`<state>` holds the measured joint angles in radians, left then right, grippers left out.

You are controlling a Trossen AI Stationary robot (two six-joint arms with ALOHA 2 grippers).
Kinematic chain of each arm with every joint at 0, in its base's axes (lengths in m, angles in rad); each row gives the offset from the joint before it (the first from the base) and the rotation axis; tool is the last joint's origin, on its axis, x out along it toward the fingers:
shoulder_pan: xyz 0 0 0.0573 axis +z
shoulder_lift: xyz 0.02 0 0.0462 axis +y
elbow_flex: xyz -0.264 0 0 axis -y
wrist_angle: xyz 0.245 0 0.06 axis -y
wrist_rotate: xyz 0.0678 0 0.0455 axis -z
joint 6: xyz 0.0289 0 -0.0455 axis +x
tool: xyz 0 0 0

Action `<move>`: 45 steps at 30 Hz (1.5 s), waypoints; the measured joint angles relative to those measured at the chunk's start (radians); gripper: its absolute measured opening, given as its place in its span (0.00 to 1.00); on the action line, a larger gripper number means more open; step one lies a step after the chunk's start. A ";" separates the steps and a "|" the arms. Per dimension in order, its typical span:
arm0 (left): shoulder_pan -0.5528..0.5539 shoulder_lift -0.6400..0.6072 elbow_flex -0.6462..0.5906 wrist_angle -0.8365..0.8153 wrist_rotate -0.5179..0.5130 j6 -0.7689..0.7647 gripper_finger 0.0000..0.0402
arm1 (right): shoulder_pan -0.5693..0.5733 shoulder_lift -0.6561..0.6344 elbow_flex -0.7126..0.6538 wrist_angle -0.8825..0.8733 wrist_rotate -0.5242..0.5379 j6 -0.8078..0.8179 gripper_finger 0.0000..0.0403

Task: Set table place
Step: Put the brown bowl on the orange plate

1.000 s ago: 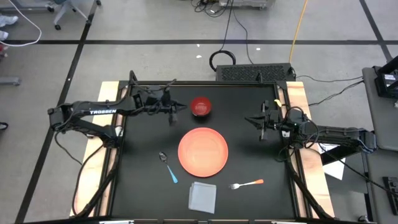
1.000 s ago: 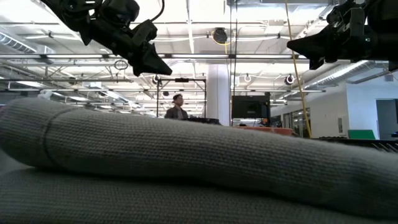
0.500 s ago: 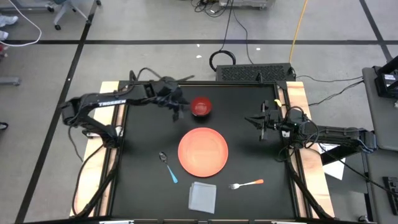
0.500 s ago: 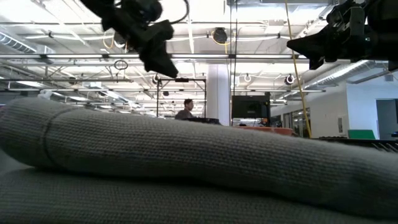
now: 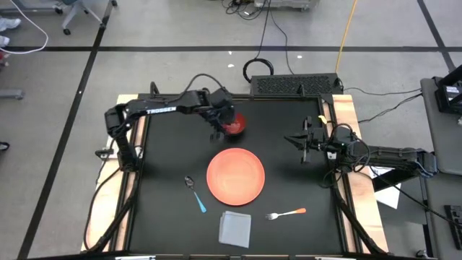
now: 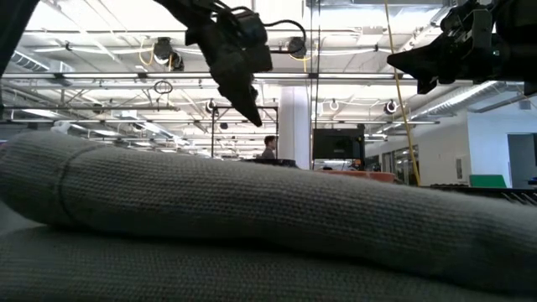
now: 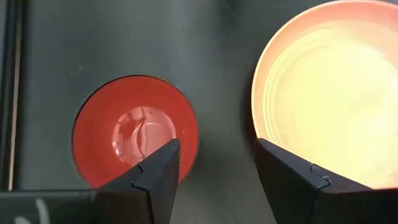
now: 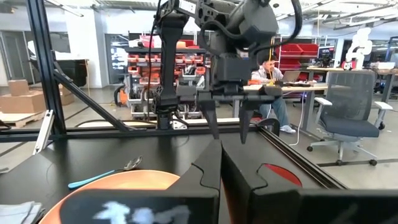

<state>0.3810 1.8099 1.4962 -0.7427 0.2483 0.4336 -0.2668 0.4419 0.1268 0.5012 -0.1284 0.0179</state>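
1. High view: the black counter (image 5: 166,217) carries a small red bowl (image 5: 235,126) near its far edge, an orange plate (image 5: 236,176) at the middle, a spoon (image 5: 195,193) with a blue handle just left of the plate, a folded grey napkin (image 5: 235,227) and an orange-handled fork (image 5: 286,213) at the near side. The left end effector (image 5: 219,131) hangs at the bowl's left rim; the right end effector (image 5: 302,144) waits near the right edge.
2. Low view: the grey napkin (image 6: 252,235) fills the foreground (it hides the dishes).
3. Left wrist view: the fingers (image 7: 155,180) stand apart above the counter, one over the bowl (image 7: 124,137), whose glossy inside is empty; the plate (image 7: 329,93) is bare too.
4. Right wrist view: its fingers (image 8: 205,171) are pressed together
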 joint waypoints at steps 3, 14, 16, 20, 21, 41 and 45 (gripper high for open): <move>0.004 0.030 0.021 -0.017 -0.003 0.018 0.53 | 0.000 0.000 0.000 0.000 0.000 -0.001 0.00; 0.017 0.105 0.020 -0.009 -0.019 0.036 0.53 | 0.000 0.002 0.000 -0.005 0.000 -0.002 0.00; 0.018 0.110 0.020 -0.009 -0.025 0.036 0.53 | 0.000 0.002 0.000 -0.005 0.000 -0.002 0.00; 0.018 0.110 0.020 -0.008 -0.029 0.036 0.53 | 0.000 0.002 0.000 -0.005 0.000 -0.002 0.00; 0.018 0.110 0.020 -0.008 -0.034 0.036 0.53 | 0.000 0.002 0.000 -0.005 0.000 -0.003 0.00; 0.015 0.162 0.020 -0.012 -0.052 0.084 0.53 | 0.000 0.002 0.000 -0.005 0.000 -0.001 0.00; 0.016 0.177 0.020 0.002 -0.062 0.090 0.53 | 0.000 0.003 0.000 -0.005 0.000 -0.001 0.00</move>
<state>0.3969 1.9873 1.5158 -0.7405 0.1864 0.5234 -0.2665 0.4450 0.1268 0.4965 -0.1280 0.0174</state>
